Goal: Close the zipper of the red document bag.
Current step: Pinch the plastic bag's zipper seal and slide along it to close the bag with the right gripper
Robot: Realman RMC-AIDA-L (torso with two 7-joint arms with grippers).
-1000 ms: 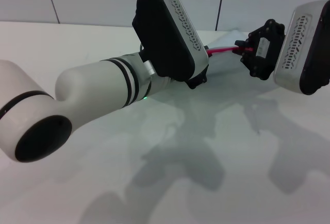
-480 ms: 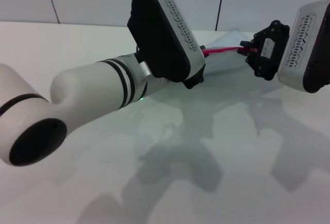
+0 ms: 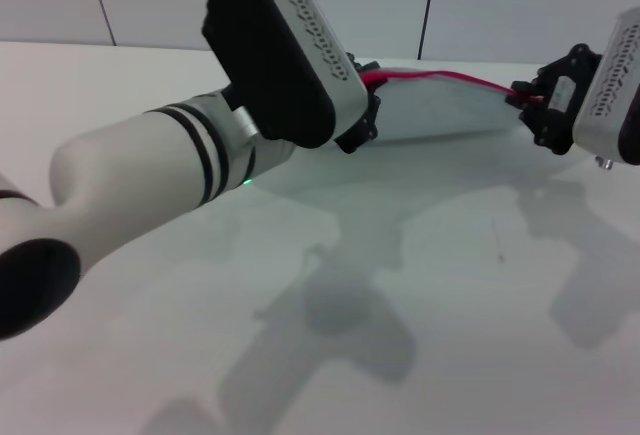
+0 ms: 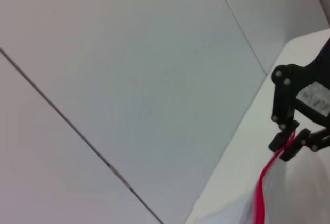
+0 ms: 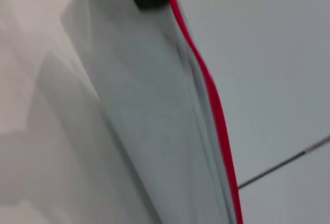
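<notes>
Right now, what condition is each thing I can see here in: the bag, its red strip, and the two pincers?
Red document bag: held up off the table between the two pincers, stretched lengthwise.
Zipper: along the bag's top edge, pulled fairly taut; whether it is closed cannot be told.
Left pincer: at the bag's left end, gripping it.
Right pincer: closed on the zipper at the right end.

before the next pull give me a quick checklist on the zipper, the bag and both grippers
1. Left gripper at one end of the zipper: ok.
2. Right gripper at the zipper's other end: ok; the left wrist view shows its fingers pinched on the red strip.
3. Red document bag stretched between the grippers, lifted above the table: ok.
4. Zipper line straight: not ok, it bows upward.
5. Left gripper's hold: ok, closed on the red strip.
6. Zipper fully closed: cannot tell.
</notes>
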